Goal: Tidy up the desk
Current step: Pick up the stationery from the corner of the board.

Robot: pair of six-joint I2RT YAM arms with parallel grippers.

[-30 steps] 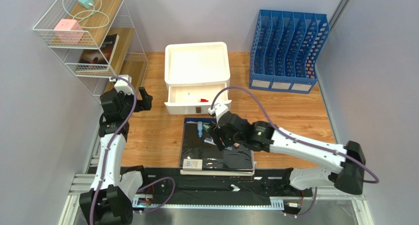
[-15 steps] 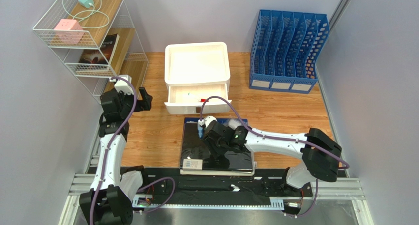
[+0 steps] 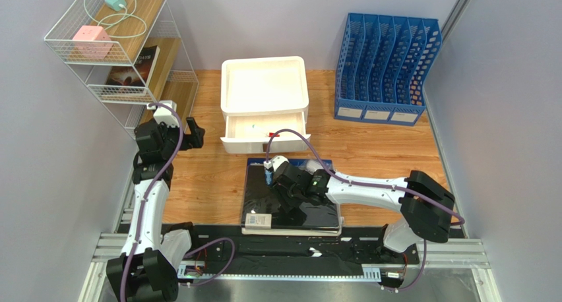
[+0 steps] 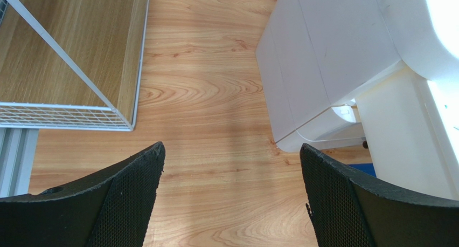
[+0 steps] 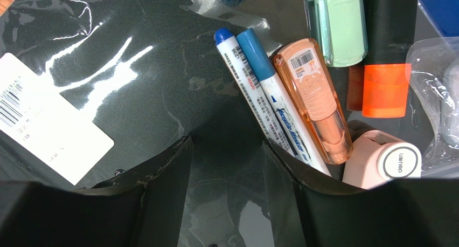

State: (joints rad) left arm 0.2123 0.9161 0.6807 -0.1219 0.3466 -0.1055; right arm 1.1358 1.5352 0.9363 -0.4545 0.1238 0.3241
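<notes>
Wooden desk [image 3: 389,150] sits under both arms; you're mid-pick w/ right gripper [image 5: 226,204] jaws apart, empty, over black pad [image 5: 134,96] beside blue pens [image 5: 272,93], so nudge over pens then close; left gripper [image 4: 231,198] idle, wide apart

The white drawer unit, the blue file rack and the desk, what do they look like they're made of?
White drawer unit: probably plastic, smooth, slightly glossy, with rounded moulded edges. Blue file rack: likely plastic, with perforated moulded walls. Desk: wood or wood-look laminate, matte, visible plank grain.
</notes>
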